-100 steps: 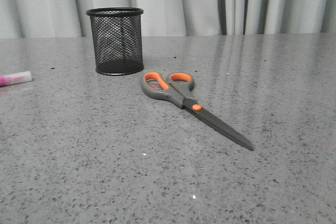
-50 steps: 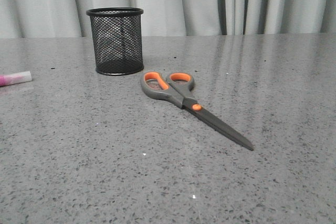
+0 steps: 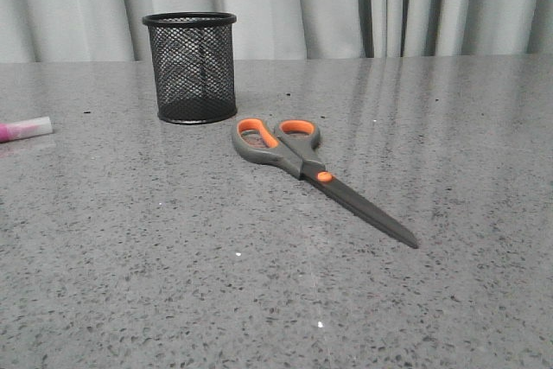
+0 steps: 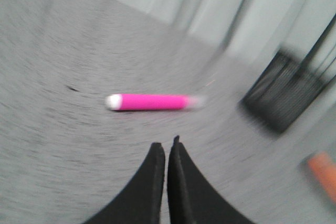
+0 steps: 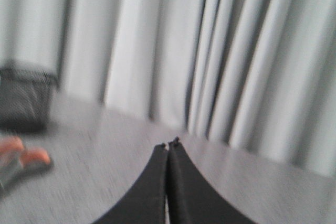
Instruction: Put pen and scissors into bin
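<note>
While both hands (image 4: 166, 148) (image 5: 168, 144) pressed together, empty: probably lining up on pen (image 4: 152, 102), flat on bench (image 3: 173, 283) beside bin (image 3: 190, 66).

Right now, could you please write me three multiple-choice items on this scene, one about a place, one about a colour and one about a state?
1. Where do the scissors lie relative to the bin in the front view?
A. inside it
B. on the table, nearer the camera and to its right
C. behind it

2. What colour lines the scissors' handle loops?
A. orange
B. blue
C. green

3. How does the left gripper stand?
A. wide open around the pen
B. shut on the pen
C. shut, holding nothing

Answers:
1. B: the scissors rest flat on the table, handles toward the bin's base.
2. A: both loops show orange inside grey.
3. C: its fingers meet with nothing between them, and the pen lies apart on the table beyond them.
</note>
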Controlling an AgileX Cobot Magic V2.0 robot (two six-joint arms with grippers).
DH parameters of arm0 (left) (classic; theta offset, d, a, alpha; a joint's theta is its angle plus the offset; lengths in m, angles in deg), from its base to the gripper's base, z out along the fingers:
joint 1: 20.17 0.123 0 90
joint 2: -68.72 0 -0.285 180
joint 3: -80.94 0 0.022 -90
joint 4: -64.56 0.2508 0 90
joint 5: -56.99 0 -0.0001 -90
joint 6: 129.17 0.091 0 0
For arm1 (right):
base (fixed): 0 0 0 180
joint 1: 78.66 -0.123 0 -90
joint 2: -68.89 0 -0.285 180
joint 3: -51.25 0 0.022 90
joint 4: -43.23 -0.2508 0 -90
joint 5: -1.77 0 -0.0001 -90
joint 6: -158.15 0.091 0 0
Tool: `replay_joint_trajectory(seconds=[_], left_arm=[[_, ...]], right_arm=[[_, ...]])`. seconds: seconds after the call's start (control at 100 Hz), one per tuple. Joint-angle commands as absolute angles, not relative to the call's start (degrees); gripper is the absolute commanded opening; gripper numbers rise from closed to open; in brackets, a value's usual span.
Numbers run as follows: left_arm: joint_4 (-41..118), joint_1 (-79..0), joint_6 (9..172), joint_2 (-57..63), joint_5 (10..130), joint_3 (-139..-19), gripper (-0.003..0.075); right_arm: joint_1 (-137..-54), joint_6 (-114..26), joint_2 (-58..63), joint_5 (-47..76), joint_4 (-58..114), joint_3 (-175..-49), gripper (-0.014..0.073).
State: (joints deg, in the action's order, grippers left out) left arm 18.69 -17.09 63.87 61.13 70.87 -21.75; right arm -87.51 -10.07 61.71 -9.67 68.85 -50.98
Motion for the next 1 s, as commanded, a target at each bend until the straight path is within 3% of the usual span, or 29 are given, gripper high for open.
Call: replay_joint_trajectory(seconds=[0.0, 0.19, 0.36, 0.48, 0.58, 0.67, 0.73, 0.84, 0.9, 0.99], left_arm=[[1.1, -17.6, 63.5, 63.1, 65.0, -19.2, -0.0019], [-7.6, -17.6, 63.5, 63.1, 61.7, -19.2, -0.0019], [-8.2, -17.6, 63.5, 63.1, 62.8, -19.3, -0.0019], [-7.3, -17.6, 65.4, 62.9, 67.0, -21.7, -0.0016], [1.4, -17.6, 72.9, 60.5, 75.4, -27.7, -0.0001], [9.2, -17.6, 76.1, 55.3, 80.2, -34.6, 0.0062], [11.8, -17.6, 77.7, 50.8, 82.6, -39.8, 0.0159], [13.1, -17.6, 82.4, 41.4, 88.2, -48.7, 0.0372], [14.8, -18.3, 83.1, 36.1, 89.8, -52.5, 0.04], [17.5, -20.4, 83.1, 29.7, 91.5, -57.5, 0.0342]], right_arm=[[-87.1, -10.0, 62.8, -17.8, 60.0, -50.1, -0.0069], [-87.1, -9.5, 62.8, -14.5, 28.4, -50.1, -0.0069], [-87.1, -9.5, 62.8, -13.3, 23.1, -50.5, -0.0069], [-87.1, -9.5, 62.7, -2.7, 23.2, -54.4, -0.0063], [-87.1, -9.7, 61.0, 6.4, 26.7, -59.7, 0.0029], [-87.1, -9.7, 57.9, 11.0, 30.2, -64.2, 0.0209], [-87.1, -9.7, 54.5, 13.9, 30.6, -67.4, 0.0319], [-87.2, -10.7, 48.4, 17.3, 30.6, -71.9, 0.0381], [-87.2, -12.6, 45.0, 17.2, 30.6, -73.4, 0.0381], [-87.2, -15.9, 41.5, 17.1, 30.6, -75.1, 0.0381]])
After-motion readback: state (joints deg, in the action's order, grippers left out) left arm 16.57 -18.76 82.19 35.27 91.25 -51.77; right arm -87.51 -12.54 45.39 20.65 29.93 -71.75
